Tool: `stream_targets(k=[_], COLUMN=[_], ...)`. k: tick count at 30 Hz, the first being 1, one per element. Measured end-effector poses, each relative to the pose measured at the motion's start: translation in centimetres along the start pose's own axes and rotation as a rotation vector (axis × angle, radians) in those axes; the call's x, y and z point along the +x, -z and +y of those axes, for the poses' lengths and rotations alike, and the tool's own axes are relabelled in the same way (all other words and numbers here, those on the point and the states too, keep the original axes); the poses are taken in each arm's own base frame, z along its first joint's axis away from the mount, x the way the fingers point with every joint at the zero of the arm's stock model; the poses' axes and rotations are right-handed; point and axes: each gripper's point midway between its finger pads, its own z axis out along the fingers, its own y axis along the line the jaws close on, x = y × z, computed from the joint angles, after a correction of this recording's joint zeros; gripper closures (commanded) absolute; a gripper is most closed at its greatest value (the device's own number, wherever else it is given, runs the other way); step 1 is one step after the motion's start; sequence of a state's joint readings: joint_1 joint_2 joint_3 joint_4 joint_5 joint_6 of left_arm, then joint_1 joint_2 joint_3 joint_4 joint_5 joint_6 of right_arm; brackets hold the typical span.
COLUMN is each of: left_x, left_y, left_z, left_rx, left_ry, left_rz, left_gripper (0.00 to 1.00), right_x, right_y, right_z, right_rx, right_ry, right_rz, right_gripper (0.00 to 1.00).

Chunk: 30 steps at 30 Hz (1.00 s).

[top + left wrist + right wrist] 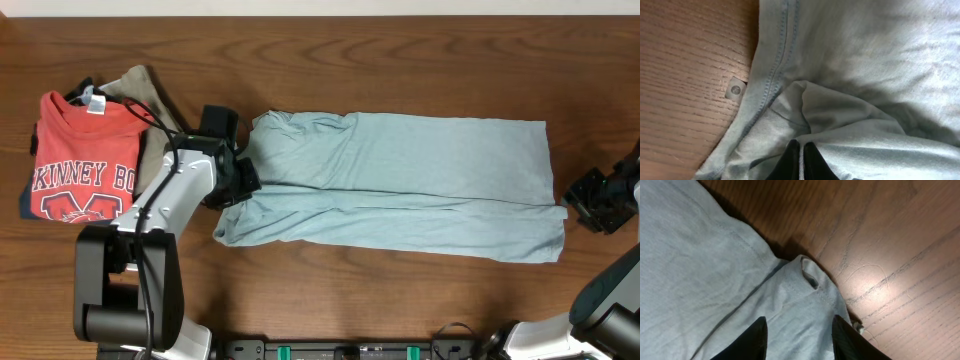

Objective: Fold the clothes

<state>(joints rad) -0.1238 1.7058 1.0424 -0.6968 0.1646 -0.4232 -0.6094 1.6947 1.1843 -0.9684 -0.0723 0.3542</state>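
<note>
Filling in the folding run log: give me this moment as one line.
left gripper: shut on garment edge | right gripper: open, straddling garment corner | garment: lying long on table

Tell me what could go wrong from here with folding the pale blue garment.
The left gripper pinches only a thin fold of the pale blue garment; it may slip when lifted.
The right gripper is open over the far corner; if the left pulls alone, the fabric may bunch.
The left arm is close to the red T-shirt and could disturb it.
</note>
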Motion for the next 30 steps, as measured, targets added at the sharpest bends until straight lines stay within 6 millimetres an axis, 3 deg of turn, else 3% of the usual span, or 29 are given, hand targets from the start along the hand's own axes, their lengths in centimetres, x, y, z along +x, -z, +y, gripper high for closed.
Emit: stream_targets(k=[7, 10, 12, 15, 20, 26, 30], left_x=[-0.9, -0.9, -0.9, -0.9, -0.7, -0.6, -0.6], left_y=[0.0, 0.1, 0.2, 0.6, 0.8, 0.8, 0.8], left_z=[-1.0, -1.4, -1.6, -1.9, -1.8, -1.8, -1.8], left_rx=[0.046, 0.07, 0.08, 0.095, 0.096, 0.095, 0.095], left_ry=[0.023, 0.025, 0.027, 0.029, 0.033, 0.034, 0.033], left_rz=[-0.033, -0.032, -0.032, -0.035, -0.029, -0.027, -0.027], left_gripper=[0.94, 0.94, 0.94, 0.94, 0.94, 0.94, 0.94], right_x=[-0.1, -0.2, -0.2, -1.5, -4.5, -3.5, -2.7], right_y=[0.0, 0.0, 0.0, 0.1, 0.8, 0.6, -1.4], right_z=[0.0, 0.1, 0.2, 1.4, 4.6, 7.8, 8.3], right_rx=[-0.001, -0.003, -0.009, -0.068, -0.195, -0.234, -0.203], right_ry=[0.004, 0.021, 0.038, 0.079, 0.182, 0.34, 0.387], right_rz=[-0.003, -0.007, -0.008, -0.06, -0.193, -0.202, -0.153], right_gripper=[0.6, 0.66, 0.75, 0.98, 0.99, 0.99, 0.99])
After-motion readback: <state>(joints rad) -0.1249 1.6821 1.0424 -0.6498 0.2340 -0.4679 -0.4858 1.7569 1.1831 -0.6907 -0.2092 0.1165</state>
